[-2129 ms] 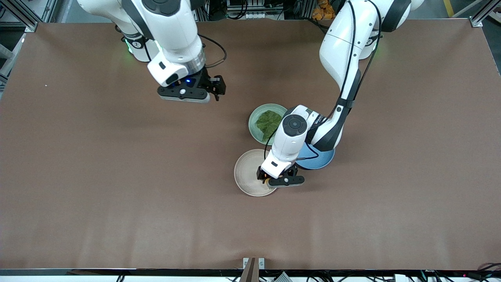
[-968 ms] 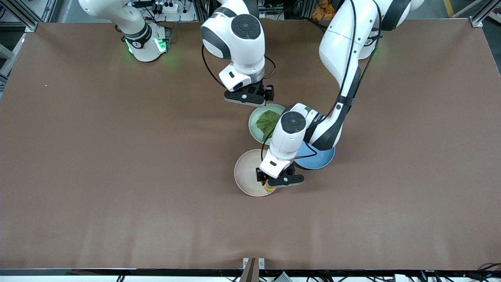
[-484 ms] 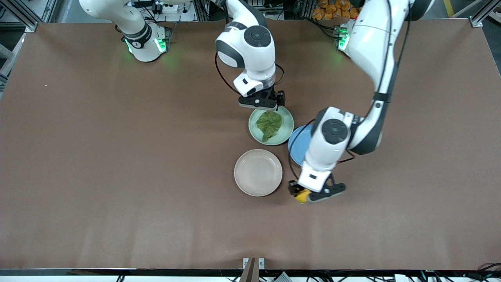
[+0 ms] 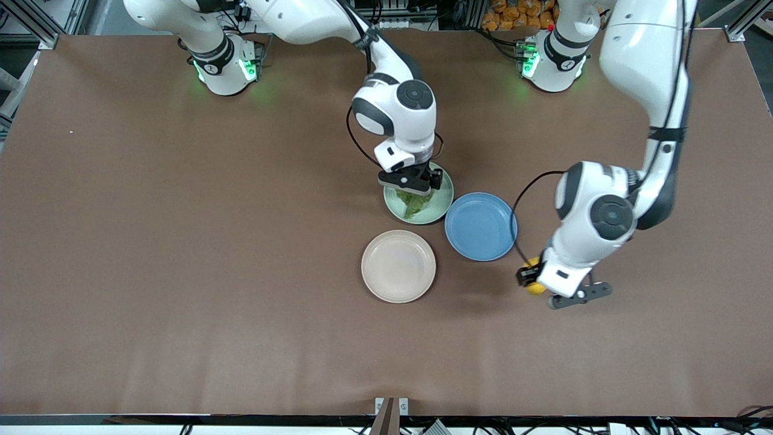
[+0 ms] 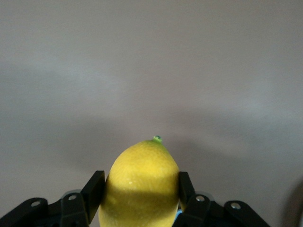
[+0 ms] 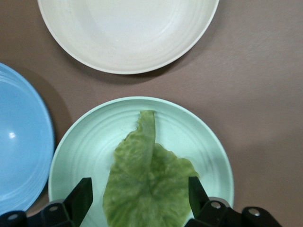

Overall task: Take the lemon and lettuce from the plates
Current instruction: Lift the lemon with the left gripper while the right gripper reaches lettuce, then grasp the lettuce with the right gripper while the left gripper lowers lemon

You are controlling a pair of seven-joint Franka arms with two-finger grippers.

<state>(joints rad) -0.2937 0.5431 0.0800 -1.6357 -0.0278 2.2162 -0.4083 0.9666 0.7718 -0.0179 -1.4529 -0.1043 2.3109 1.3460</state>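
Brown matting covers the whole table (image 4: 181, 272), with metal framing and cables along the robots' edge. Taking the blue plate (image 4: 481, 226) as the landmark: the mint green plate (image 4: 445, 194) touches it on the side toward the robots' bases and the right arm's end, and the beige plate (image 4: 398, 266) sits near it, closer to the front camera, bare.

The lettuce (image 6: 149, 182) lies flat on the mint green plate. The right gripper (image 4: 413, 183) is low over it, fingers (image 6: 81, 197) spread wide on either side of the leaf. The left gripper (image 4: 558, 289) is in the air over bare matting just off the blue plate, toward the left arm's end, pinching the lemon (image 5: 140, 184) between both fingers (image 5: 94, 188).

Half a second ago the left gripper carried the lemon beside the beige plate; it has since crossed past the blue plate. The right gripper was then at the mint green plate's rim; it has moved in over the lettuce.
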